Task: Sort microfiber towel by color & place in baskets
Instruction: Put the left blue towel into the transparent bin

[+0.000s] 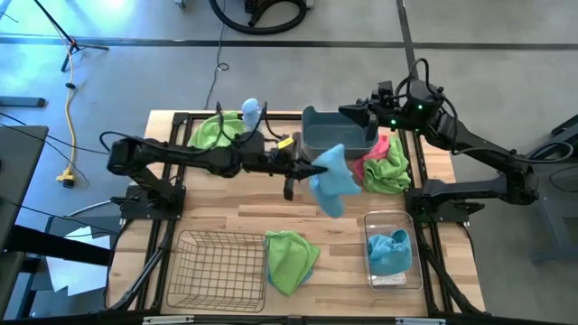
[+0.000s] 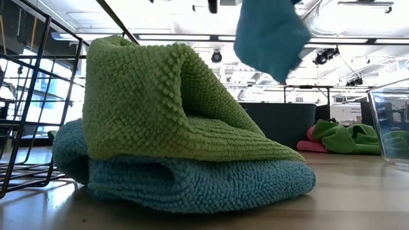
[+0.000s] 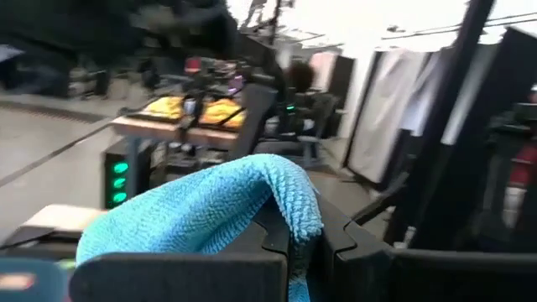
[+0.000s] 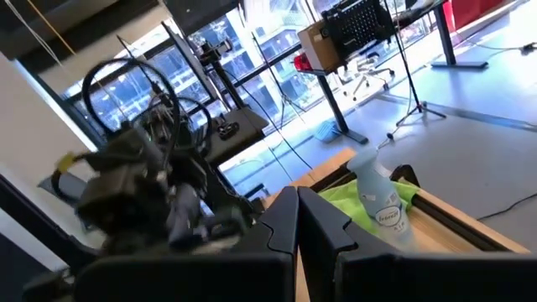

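a blue towel (image 1: 332, 178) is pinched in the closed left fingers (image 3: 289, 239), hanging below them over the counter (image 1: 226, 217). it is best carried to the clear bin (image 1: 415, 271), already holding blue, then released low. the right fingers (image 4: 298, 220) are closed on nothing, above the blue-grey tub (image 1: 316, 135).

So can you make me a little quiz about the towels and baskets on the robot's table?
1. True or false: the wire basket has a towel inside it.
2. What colour is the towel that the left gripper holds up in the air?
3. Which towel is already in the clear bin? A) pink B) green C) blue

Key:
1. False. The wire basket holds nothing; a green towel lies on the table beside it.
2. Blue. The left gripper is shut on it, while the right gripper waits, shut, over the tub.
3. C. A blue towel lies in the clear bin.
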Motion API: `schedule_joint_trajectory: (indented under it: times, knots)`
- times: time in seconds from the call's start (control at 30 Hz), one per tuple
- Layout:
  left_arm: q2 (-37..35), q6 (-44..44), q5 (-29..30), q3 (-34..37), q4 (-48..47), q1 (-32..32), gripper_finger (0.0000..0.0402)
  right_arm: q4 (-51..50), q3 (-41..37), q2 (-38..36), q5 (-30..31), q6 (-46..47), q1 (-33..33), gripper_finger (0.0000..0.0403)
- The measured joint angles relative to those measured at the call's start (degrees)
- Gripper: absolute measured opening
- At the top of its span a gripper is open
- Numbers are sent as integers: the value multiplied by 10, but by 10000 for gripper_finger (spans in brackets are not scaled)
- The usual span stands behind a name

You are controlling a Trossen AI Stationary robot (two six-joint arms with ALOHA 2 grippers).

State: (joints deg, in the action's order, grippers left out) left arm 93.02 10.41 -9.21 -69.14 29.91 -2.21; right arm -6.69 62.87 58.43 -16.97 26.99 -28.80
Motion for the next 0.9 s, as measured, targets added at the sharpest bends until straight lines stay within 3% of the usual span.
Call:
schedule_joint_trajectory:
  times: [0.27, 0.53, 0.9]
  knots:
    - [71, -13, -63, -57, 17, 24, 0, -1, 0, 0, 0, 2, 0, 0]
    - [142, -21, -63, -135, 17, 35, 0, -7, 0, -5, -10, -2, 1, 0]
    - [206, -30, -62, -211, 17, 45, 0, -63, 0, -59, -93, 0, 0, 0]
